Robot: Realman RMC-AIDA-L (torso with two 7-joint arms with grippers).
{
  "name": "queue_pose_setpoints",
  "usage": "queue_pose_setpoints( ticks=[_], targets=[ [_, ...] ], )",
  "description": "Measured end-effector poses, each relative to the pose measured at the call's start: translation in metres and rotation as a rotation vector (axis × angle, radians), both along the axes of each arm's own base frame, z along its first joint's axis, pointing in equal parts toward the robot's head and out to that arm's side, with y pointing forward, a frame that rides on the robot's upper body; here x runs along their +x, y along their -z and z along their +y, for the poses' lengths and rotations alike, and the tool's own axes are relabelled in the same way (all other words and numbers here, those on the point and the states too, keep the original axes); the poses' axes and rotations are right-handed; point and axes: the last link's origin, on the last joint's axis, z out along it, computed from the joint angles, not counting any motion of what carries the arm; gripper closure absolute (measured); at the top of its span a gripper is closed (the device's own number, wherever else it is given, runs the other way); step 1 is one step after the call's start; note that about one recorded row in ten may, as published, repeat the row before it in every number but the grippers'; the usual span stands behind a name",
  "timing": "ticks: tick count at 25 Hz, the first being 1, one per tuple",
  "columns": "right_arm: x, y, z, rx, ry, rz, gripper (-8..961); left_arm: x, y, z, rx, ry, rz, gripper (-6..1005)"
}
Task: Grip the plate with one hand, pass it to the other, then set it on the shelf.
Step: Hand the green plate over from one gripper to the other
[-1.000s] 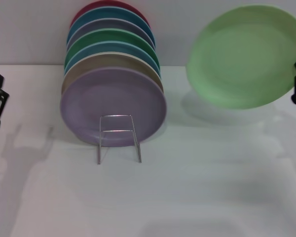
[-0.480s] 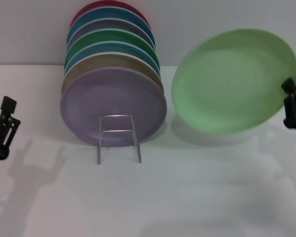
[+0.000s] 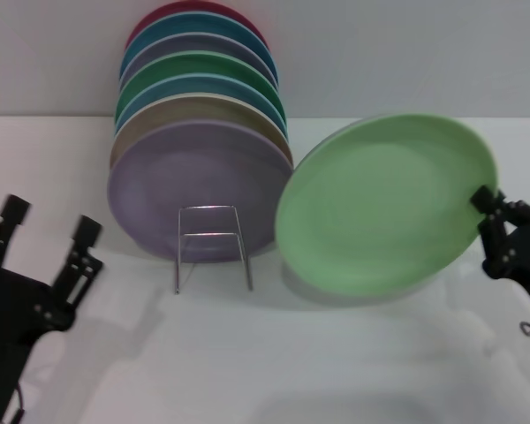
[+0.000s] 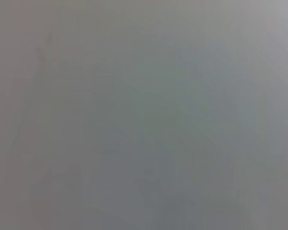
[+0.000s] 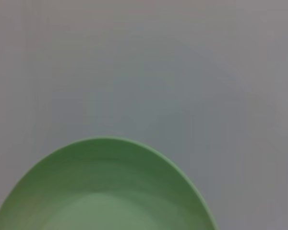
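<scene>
Plate (image 3: pixel 384 205), pale mint-green, round, matte with a low raised rim: held in the air above the right half of the white desk (image 3: pixel 274 353), tilted so its face turns toward the camera. Right tool (image 3: pixel 488 210) clamps the plate's right edge; only that edge is in contact with it. Plate's left edge sits just beside the row of plates, overlapping the lilac plate (image 3: pixel 199 190) in the head view; whether they touch cannot be told. In the right wrist view the plate (image 5: pixel 105 191) fills the lower part against a plain grey background.

Shelf, a thin silver wire rack with an upright looped front (image 3: pixel 212 247), stands near the desk's back edge, left of centre. It carries a row of upright coloured plates, lilac at the front, then tan, blue, emerald-green, and further ones to a red one at the back.

Left tool (image 3: pixel 49 231) hovers over the desk's left front area, fingers spread apart, holding nothing. Left wrist view shows only uniform grey.
</scene>
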Motion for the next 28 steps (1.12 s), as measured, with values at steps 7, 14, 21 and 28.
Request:
queue_pose_setpoints(
  ticks=[7, 14, 21, 28],
  targets=[
    [-0.003, 0.01, -0.006, -0.016, -0.021, -0.048, 932, 0.001, 0.016, -0.005, -0.078, -0.001, 0.039, 154],
    [-0.003, 0.011, -0.018, 0.023, -0.013, -0.052, 932, 0.009, 0.031, -0.014, -0.101, 0.015, 0.104, 154],
    [-0.006, 0.015, -0.035, 0.064, -0.006, -0.071, 931, 0.012, 0.042, -0.016, -0.146, 0.02, 0.134, 155],
    [-0.02, 0.032, -0.043, 0.118, 0.048, -0.079, 931, 0.016, 0.049, -0.019, -0.177, 0.019, 0.145, 154]
  ],
)
